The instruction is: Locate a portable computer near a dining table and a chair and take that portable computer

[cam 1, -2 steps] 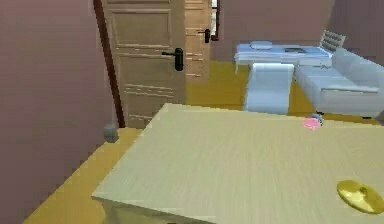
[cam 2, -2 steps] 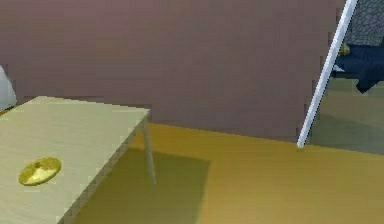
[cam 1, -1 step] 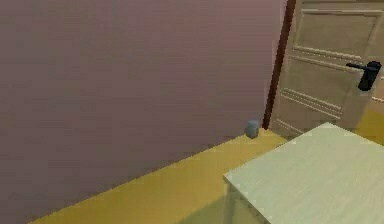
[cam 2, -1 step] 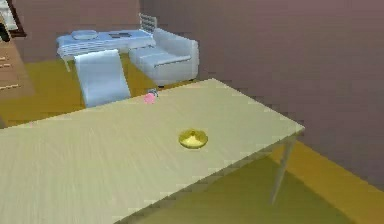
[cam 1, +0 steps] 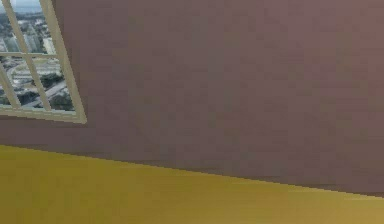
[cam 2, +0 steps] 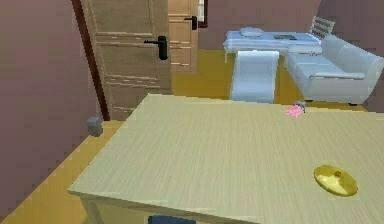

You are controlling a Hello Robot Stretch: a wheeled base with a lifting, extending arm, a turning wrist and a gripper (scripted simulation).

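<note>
A large pale wooden table (cam 2: 215,150) spreads across the lower part of the arm side view. On it lie a small pink thing (cam 2: 294,111) near its far edge and a flat yellow disc (cam 2: 336,180) toward the right. A bit of a dark blue thing (cam 2: 170,218), perhaps a chair, pokes up at the table's near edge.
A mauve wall (cam 1: 230,90) stands close ahead above a yellow floor (cam 1: 120,195), with a window (cam 1: 35,60) at the left. In the arm side view: a wooden door (cam 2: 130,50) with a black handle, a white sofa (cam 2: 335,68), a low white table (cam 2: 262,40), a small grey thing (cam 2: 94,126) on the floor.
</note>
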